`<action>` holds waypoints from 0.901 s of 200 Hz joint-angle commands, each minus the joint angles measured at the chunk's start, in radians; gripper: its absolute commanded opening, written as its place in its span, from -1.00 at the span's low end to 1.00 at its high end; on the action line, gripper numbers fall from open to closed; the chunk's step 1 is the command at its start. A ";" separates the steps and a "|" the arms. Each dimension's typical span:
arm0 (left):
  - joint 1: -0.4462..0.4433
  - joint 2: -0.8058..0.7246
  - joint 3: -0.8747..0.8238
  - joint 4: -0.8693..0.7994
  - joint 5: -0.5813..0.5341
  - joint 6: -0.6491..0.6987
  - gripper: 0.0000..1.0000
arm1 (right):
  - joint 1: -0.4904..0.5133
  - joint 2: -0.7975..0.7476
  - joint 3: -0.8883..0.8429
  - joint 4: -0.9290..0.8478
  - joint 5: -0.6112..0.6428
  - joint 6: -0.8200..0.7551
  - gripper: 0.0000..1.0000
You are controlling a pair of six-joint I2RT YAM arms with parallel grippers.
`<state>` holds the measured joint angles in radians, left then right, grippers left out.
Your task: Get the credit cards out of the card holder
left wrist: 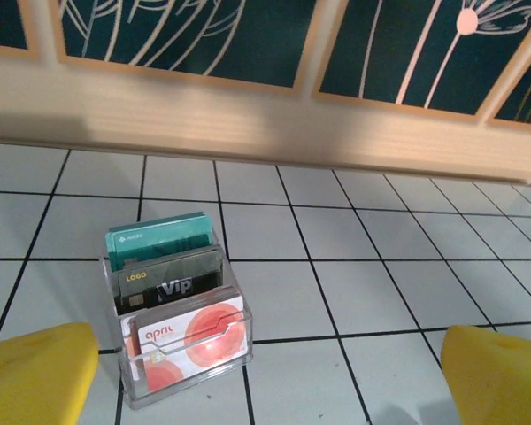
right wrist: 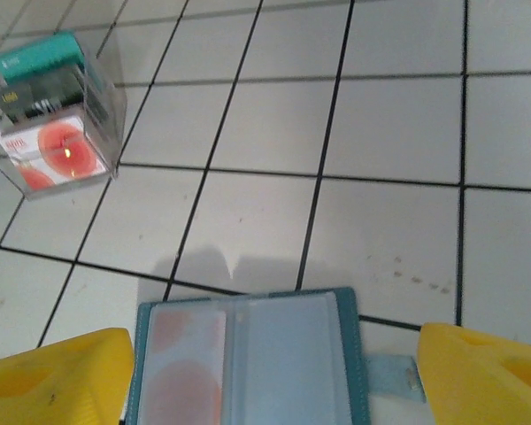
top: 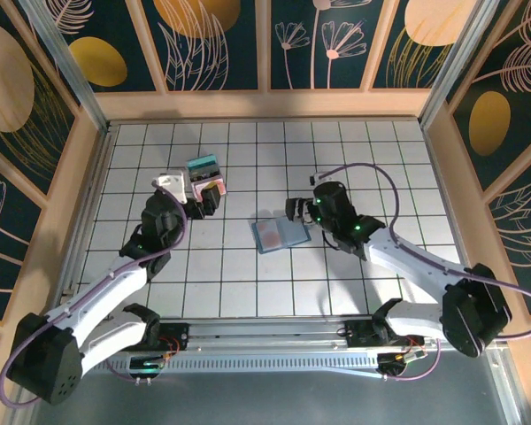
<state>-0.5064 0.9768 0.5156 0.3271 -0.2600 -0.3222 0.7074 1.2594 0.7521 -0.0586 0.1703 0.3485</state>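
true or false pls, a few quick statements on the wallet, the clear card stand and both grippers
1. The card holder lies open, flat on the tiles. True.
2. The left gripper is shut on a card. False: its fingers stand wide apart with nothing between them, facing the clear stand.
3. In the clear stand, the teal card is at the back and the white card with red circles at the front. True.
4. Both pockets of the card holder are empty. False: a reddish card shows in the left pocket, as the right wrist view has it.
5. The right gripper is open, its fingers well above the tiles near the card holder. True.
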 commanded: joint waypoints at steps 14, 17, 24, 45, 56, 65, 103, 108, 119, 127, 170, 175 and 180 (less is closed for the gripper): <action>-0.084 -0.015 -0.038 0.018 -0.298 -0.117 0.98 | 0.071 0.110 0.072 -0.024 0.020 0.023 0.52; -0.085 -0.014 -0.043 0.019 -0.308 -0.131 0.98 | 0.079 0.119 0.078 -0.025 0.017 0.023 0.51; -0.084 -0.012 -0.054 0.021 -0.326 -0.166 0.98 | 0.094 0.143 0.093 -0.033 0.015 0.025 0.49; -0.085 0.005 -0.071 0.007 -0.375 -0.253 0.98 | 0.137 0.214 0.144 -0.078 0.037 0.036 0.39; -0.085 0.020 -0.075 0.010 -0.380 -0.277 0.98 | 0.154 0.250 0.173 -0.106 0.050 0.040 0.29; -0.084 0.033 -0.073 0.007 -0.380 -0.297 0.98 | 0.165 0.278 0.194 -0.129 0.059 0.042 0.22; -0.084 0.079 -0.072 0.000 -0.374 -0.355 0.98 | 0.193 0.381 0.257 -0.195 0.059 0.042 0.09; -0.085 0.084 -0.072 0.000 -0.374 -0.357 0.97 | 0.197 0.393 0.265 -0.203 0.058 0.041 0.08; -0.084 0.090 -0.072 -0.002 -0.377 -0.363 0.98 | 0.201 0.415 0.280 -0.219 0.052 0.041 0.08; -0.085 0.094 -0.072 -0.002 -0.378 -0.364 0.98 | 0.204 0.429 0.287 -0.227 0.045 0.038 0.08; -0.085 0.097 -0.072 0.002 -0.384 -0.357 0.98 | 0.218 0.492 0.316 -0.233 0.002 0.025 0.09; -0.084 0.097 -0.071 0.001 -0.386 -0.357 0.98 | 0.220 0.499 0.319 -0.233 -0.001 0.023 0.10; -0.085 0.097 -0.071 0.000 -0.387 -0.357 0.98 | 0.222 0.506 0.323 -0.235 -0.004 0.022 0.10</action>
<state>-0.5877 1.0679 0.4496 0.3256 -0.6159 -0.6605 0.9134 1.7283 1.0363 -0.2611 0.1814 0.3756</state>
